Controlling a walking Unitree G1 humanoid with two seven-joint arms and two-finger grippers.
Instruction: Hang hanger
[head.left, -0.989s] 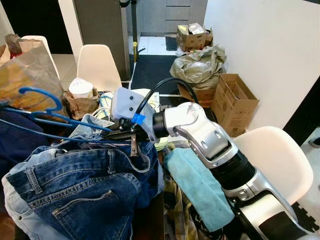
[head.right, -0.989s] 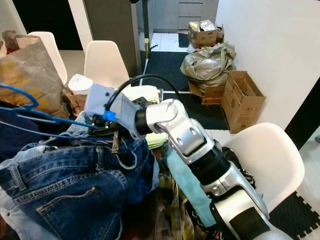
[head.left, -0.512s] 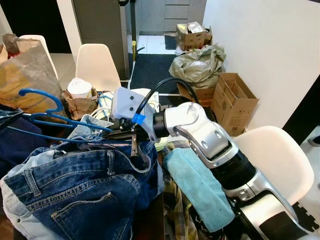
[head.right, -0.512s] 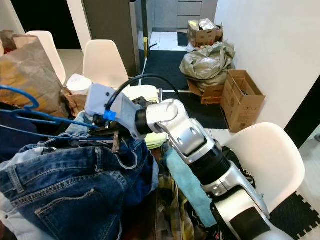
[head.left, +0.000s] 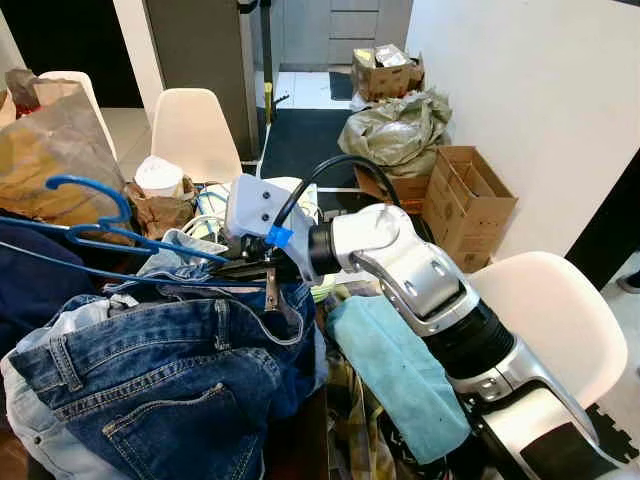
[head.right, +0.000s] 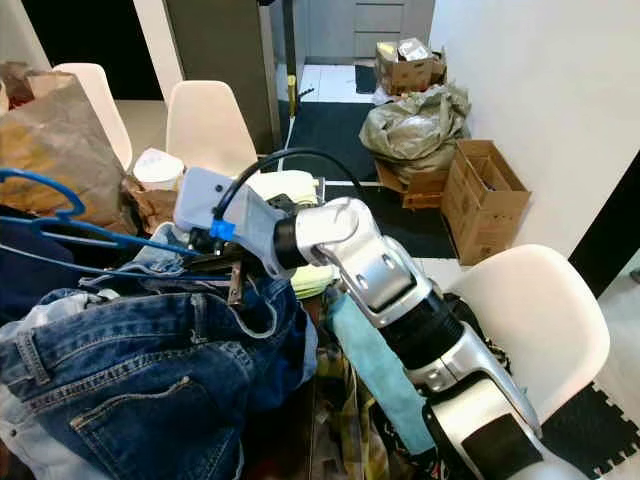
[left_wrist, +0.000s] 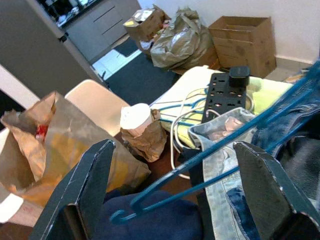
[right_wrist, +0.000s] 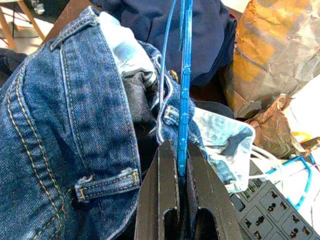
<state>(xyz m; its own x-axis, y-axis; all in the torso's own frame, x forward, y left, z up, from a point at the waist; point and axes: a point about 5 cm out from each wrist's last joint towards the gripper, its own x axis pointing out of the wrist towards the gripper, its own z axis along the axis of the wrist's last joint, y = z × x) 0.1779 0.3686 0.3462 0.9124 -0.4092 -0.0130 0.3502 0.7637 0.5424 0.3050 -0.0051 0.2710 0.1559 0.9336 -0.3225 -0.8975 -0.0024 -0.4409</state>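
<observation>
A blue plastic hanger (head.left: 95, 236) lies nearly level above a heap of blue jeans (head.left: 160, 365), its hook (head.left: 85, 188) pointing left. My right gripper (head.left: 240, 268) is shut on the hanger's right end, just over the jeans' waistband. In the right wrist view the hanger's bar (right_wrist: 184, 90) runs straight out from between the two black fingers (right_wrist: 164, 200). The left wrist view looks between its wide-apart black fingers (left_wrist: 87, 187) at the same hanger (left_wrist: 210, 157), which sits beyond them untouched.
A brown paper bag (head.left: 50, 150) and a crumpled bag with a cup (head.left: 160, 190) stand behind the clothes, beside a black power strip (left_wrist: 225, 92). White chairs (head.left: 195, 130) stand behind and at my right (head.left: 555, 320). Cardboard boxes (head.left: 465, 205) and a sack (head.left: 395, 130) line the wall.
The hanger, still in my right gripper, has shifted slightly; its hook end sits a little further right than a second ago. The jeans heap stays put.
</observation>
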